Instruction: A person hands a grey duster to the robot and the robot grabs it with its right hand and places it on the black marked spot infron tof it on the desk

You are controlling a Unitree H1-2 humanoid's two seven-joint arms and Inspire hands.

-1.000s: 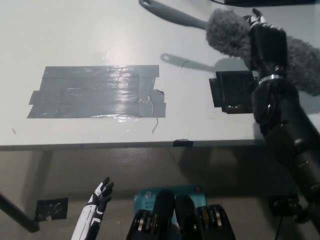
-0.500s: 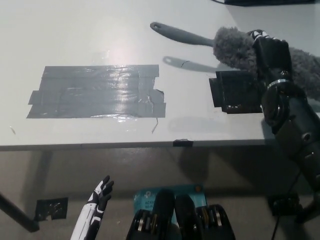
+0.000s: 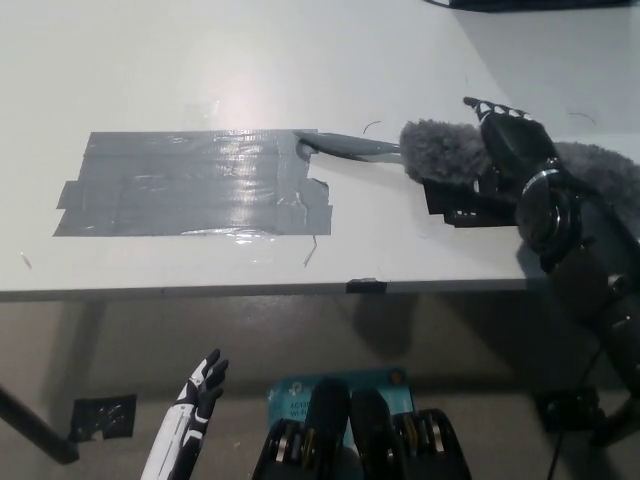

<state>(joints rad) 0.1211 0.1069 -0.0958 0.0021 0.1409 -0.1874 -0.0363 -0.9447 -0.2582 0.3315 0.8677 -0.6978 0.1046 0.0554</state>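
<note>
Here the grey duster (image 3: 450, 158) lies low across the desk (image 3: 200, 60), its fluffy head partly hidden behind the black right hand (image 3: 510, 150) opening around it, its slim handle tip reaching the black taped patch (image 3: 190, 185). The white left hand (image 3: 200, 385) hangs below the desk edge, fingers spread.

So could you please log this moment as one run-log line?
right hand: releases grey duster on desk | handle tip at taped patch edge | left hand: open, idle below desk
</note>
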